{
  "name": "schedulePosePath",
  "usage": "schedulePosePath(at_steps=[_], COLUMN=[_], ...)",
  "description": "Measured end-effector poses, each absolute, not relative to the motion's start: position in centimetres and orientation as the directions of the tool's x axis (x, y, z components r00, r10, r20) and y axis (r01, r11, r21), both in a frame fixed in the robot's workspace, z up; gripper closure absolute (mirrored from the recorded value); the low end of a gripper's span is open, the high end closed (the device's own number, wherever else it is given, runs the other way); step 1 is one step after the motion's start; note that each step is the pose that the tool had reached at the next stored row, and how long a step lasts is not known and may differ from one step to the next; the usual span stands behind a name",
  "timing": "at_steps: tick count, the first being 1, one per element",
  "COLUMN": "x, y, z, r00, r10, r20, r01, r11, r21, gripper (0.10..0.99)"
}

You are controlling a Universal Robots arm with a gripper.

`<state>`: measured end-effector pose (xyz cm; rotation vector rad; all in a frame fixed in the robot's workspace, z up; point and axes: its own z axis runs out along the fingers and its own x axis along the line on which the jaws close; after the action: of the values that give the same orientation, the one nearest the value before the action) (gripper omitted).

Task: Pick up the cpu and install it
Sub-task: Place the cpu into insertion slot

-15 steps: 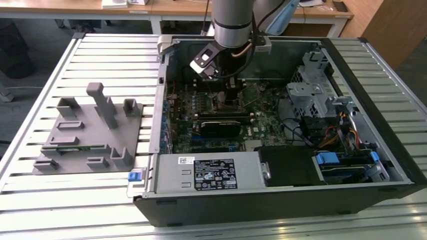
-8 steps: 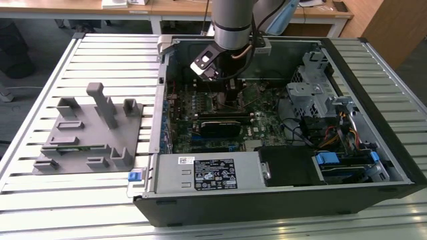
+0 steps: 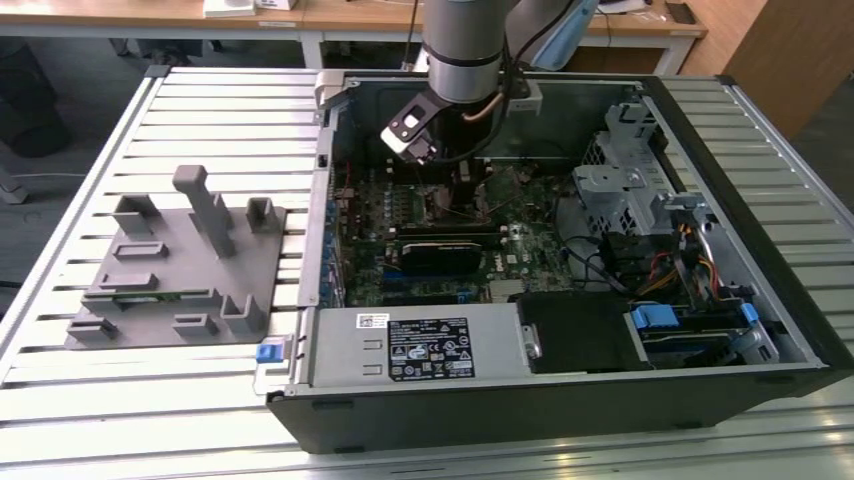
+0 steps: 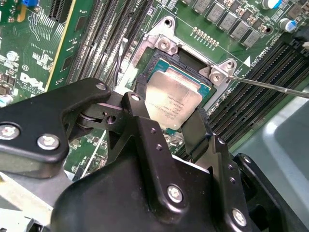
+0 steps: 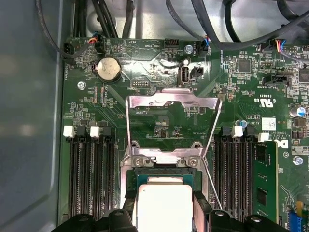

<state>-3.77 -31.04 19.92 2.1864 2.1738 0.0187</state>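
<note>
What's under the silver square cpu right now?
The silver-grey square cpu sits over the black socket in its metal frame; the socket's rim shows, its contacts are covered by the chip.

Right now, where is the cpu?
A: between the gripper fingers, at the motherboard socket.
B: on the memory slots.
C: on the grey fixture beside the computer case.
A: in the second wrist view the cpu sits inside the gripper, one finger on each side, right at the socket.
</note>
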Motion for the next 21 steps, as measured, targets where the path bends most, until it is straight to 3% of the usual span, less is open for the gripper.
schedulePosePath(at_steps=[21], x=[-3.78], y=[-31.05], z=[19.38], r00=[0.008], r10=[0.999], r20=[-0.035], r01=[0.999], r11=[-0.006], r21=[0.049], gripper=[0.533])
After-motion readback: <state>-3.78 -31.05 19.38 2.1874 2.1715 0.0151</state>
